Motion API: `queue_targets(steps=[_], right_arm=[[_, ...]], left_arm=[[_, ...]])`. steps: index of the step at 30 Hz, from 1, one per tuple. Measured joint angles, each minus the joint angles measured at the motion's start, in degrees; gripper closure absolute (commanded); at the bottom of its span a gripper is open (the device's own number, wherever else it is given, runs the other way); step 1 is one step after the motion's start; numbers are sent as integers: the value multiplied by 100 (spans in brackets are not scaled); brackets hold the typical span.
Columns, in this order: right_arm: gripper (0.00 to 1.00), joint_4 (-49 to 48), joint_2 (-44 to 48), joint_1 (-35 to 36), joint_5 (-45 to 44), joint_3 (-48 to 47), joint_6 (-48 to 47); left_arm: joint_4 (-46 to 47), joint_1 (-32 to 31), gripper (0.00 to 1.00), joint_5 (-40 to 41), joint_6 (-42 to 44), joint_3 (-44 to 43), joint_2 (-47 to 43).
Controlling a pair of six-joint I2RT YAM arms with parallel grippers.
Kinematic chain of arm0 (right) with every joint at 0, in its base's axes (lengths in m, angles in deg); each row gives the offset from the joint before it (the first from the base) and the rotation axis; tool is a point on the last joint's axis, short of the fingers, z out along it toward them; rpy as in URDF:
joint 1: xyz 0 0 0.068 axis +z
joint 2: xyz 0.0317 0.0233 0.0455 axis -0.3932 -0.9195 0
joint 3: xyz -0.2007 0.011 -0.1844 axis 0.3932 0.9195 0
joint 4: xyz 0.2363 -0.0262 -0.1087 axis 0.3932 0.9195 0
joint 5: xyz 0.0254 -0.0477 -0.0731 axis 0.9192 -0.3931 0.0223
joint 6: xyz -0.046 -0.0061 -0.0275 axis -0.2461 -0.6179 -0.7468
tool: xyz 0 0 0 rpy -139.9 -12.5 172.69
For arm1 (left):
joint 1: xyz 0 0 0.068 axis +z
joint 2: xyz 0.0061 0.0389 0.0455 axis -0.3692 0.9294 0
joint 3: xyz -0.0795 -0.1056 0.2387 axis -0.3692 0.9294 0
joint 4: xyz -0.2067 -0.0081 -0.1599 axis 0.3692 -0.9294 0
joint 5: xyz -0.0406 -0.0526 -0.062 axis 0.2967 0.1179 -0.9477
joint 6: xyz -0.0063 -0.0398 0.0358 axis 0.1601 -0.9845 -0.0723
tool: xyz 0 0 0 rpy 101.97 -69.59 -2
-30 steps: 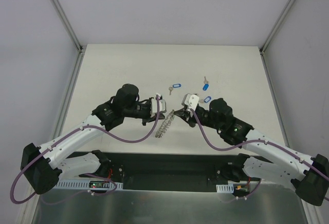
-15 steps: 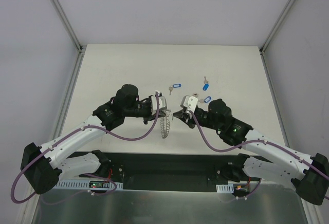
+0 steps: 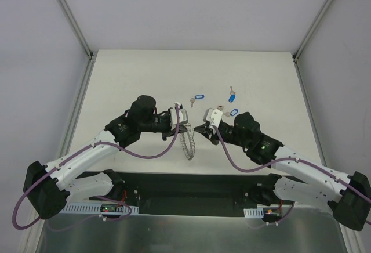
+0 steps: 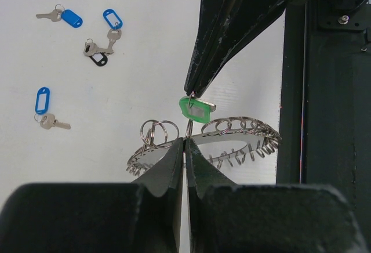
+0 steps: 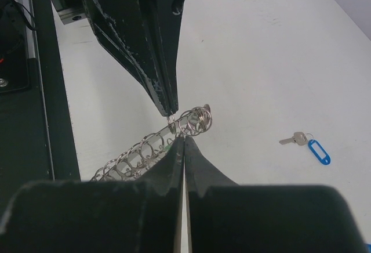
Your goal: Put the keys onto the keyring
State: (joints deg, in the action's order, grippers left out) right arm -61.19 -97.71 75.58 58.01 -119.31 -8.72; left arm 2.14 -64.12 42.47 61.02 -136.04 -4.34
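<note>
- The keyring point(image 4: 235, 125), one large ring fringed with small split rings, hangs in the air above the table point(image 3: 145, 73). The left gripper point(image 4: 184, 144) pinches its rim, jaws closed tight.
- One green-tagged key point(image 4: 194, 108) hangs just above the ring's rim, nipped in the closed tips of the right gripper point(image 5: 183, 138).
- Three blue-tagged keys point(image 4: 72, 18) and one dark-tagged key point(image 4: 98, 60) lie loose on the table, well apart from the ring.
- Tag labels are too small to read.

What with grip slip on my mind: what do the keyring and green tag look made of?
The keyring: apparently bare metal, grey and shiny, glints on its small wire loops. The green tag: probably plastic, from its saturated colour and smooth face.
</note>
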Motion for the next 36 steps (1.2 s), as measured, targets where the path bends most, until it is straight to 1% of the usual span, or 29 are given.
queue_targets(steps=[12,36], right_arm=[[99,0,-205,0,17,0,-44],[99,0,-208,2,37,0,-68]], left_arm=[[39,0,100,-4,-70,13,0],[109,-33,100,-70,-90,22,17]])
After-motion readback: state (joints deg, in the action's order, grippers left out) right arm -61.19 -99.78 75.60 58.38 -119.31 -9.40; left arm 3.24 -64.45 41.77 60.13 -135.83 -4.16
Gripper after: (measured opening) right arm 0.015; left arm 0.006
